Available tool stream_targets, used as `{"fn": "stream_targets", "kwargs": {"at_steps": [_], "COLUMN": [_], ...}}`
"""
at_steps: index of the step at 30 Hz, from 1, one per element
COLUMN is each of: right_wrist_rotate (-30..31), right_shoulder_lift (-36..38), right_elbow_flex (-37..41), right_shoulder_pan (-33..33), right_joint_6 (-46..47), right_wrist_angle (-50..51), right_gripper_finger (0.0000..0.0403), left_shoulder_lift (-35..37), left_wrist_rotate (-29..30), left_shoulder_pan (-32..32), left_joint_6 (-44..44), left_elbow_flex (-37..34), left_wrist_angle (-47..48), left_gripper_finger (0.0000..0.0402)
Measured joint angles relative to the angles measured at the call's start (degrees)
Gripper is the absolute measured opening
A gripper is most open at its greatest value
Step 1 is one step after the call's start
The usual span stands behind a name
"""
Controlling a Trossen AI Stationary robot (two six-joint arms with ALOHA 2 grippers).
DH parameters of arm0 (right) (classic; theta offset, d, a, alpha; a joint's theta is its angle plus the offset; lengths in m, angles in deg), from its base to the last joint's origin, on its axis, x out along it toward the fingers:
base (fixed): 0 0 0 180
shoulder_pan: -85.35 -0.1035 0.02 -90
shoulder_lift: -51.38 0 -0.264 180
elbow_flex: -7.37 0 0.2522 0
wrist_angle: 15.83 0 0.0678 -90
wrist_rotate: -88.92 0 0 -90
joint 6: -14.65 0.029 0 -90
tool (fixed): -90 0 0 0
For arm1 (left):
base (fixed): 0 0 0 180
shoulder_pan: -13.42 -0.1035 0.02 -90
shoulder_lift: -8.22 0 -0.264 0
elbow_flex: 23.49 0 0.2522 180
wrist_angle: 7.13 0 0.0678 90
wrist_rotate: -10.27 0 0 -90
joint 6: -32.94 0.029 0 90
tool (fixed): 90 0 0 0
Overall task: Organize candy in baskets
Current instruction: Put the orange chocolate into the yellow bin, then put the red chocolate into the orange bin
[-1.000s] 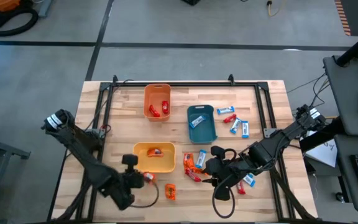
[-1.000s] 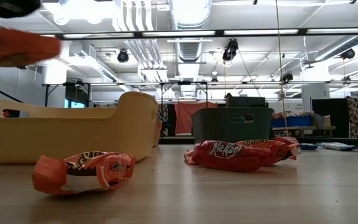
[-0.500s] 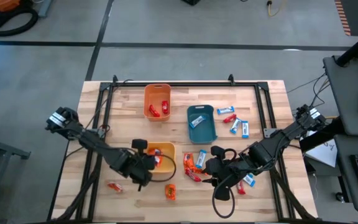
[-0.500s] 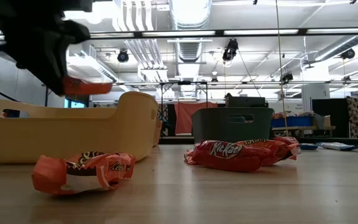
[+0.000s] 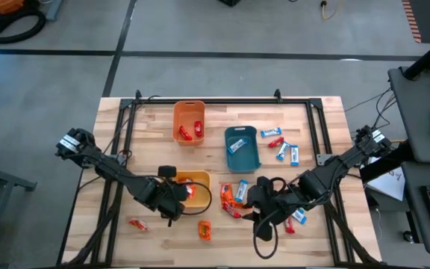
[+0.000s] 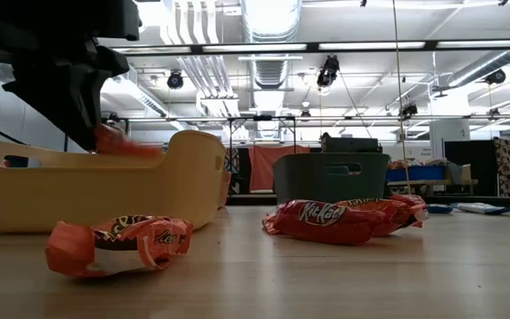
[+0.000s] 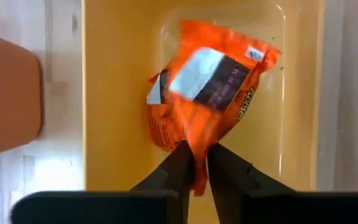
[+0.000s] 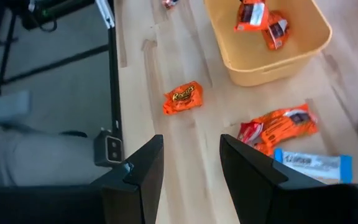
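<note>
L gripper (image 7: pixel 196 163) hangs over the wide yellow plastic basket (image 5: pixel 172 196), jaws nearly closed, pinching the tail of an orange-wrapped candy bar (image 7: pixel 207 87) that dangles into the basket. R gripper (image 8: pixel 191 165) sits above the wooden desk (image 5: pixel 327 127) nr the loose candy pile, jaws apart, holding nothing. Both wrist views show one orange candy already lying inside the yellow basket; only the low view shows a red KitKat bar (image 6: pixel 326 220) in front of the dark teal basket (image 6: pixel 330 177).
</note>
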Motion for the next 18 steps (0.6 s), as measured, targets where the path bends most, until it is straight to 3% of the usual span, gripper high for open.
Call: {"fn": "stream_targets", "kwargs": {"at_steps": [8,18], "right_wrist_rotate": [0.0,-0.2], "right_shoulder_lift": [0.0,0.0], "right_elbow_flex": [0.0,0.0], "right_shoulder_pan": [0.0,0.0], "right_joint_6": [8.9,23.3], "right_wrist_angle": [6.5,23.8], "right_gripper_finger": [0.0148,0.0148], "left_shoulder_lift": [0.0,2.0], "left_wrist_rotate": [0.0,-2.9], "left_shoulder_pan": [0.0,2.5], "left_joint_6": [1.3,7.0], "left_elbow_flex": [0.0,1.2], "left_wrist_angle": [0.1,-0.2], "left_gripper_finger": [0.0085,0.0091]}}
